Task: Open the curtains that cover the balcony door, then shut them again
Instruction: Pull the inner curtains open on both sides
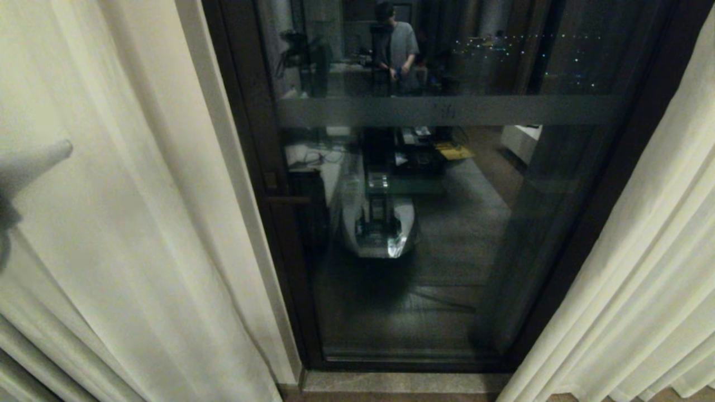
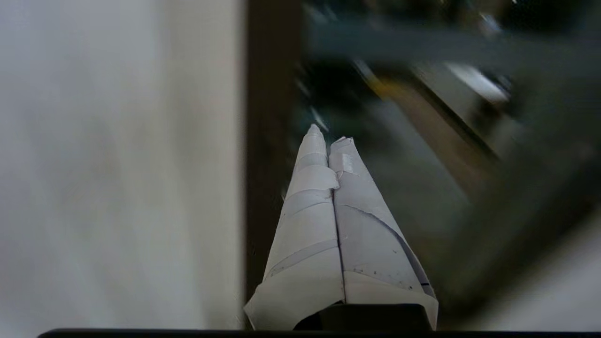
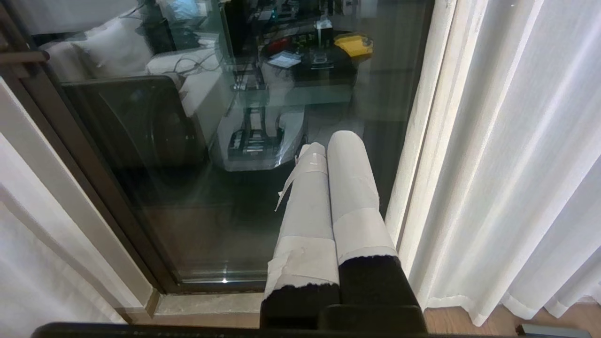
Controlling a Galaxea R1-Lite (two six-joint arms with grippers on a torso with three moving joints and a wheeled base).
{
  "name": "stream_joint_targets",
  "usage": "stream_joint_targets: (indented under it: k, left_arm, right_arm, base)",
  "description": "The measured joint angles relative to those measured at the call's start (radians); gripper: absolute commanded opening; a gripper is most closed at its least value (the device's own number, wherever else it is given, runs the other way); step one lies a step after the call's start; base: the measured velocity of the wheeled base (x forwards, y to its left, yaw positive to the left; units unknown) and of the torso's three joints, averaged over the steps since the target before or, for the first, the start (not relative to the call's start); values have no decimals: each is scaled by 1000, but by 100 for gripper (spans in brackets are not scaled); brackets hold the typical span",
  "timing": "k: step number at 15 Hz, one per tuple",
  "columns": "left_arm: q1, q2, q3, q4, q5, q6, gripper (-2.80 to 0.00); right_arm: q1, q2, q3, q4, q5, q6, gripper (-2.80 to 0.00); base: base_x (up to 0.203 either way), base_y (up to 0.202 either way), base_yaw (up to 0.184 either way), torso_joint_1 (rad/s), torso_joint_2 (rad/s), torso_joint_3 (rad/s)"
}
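Cream fabric hangs drawn aside: the left curtain panel (image 1: pixel 123 223) and the right curtain panel (image 1: pixel 642 268) flank the bare balcony door (image 1: pixel 447 223), pleats running floor-length. The left pincer (image 2: pixel 331 140), clenched on nothing, sits by the left panel's inner edge, nearest it. I'd judge closing comes next. The right pincer (image 3: pixel 331 145) is clenched, empty, low before the glass.

Head view dim overall; curtains (image 1: pixel 128 223) lit warm cream from room side, soft shadows in pleats. Balcony door (image 1: pixel 435 223) glass dark, mirror-like, reflecting room interior and small light points. Blurred grey shape at left edge, out of focus. Left wrist view heavily motion-blurred, background smeared. Right wrist view brighter, sharp, curtain whiter, faint glare streaks on glass.
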Motion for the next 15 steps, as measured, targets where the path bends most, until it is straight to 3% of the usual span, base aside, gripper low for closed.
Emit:
stream_joint_targets:
  k: [2, 5, 10, 13, 15]
  left_arm:
    - [-73, -132, 78, 111, 80, 19, -280]
    - [-117, -321, 219, 164, 219, 59, -280]
    - [-135, -604, 509, 176, 307, 73, -280]
    - [-212, -692, 628, 164, 357, 125, -280]
    - [-220, -734, 659, 176, 373, 166, -280]
  right_arm:
    - [0, 0, 0, 0, 0, 0, -280]
    - [0, 0, 0, 0, 0, 0, -280]
    - [0, 0, 0, 0, 0, 0, -280]
    - [0, 0, 0, 0, 0, 0, -280]
    - [0, 0, 0, 0, 0, 0, -280]
  base:
    - [0, 0, 0, 0, 0, 0]
    - [0, 0, 0, 0, 0, 0]
    - [0, 0, 0, 0, 0, 0]
    - [0, 0, 0, 0, 0, 0]
    - [0, 0, 0, 0, 0, 0]
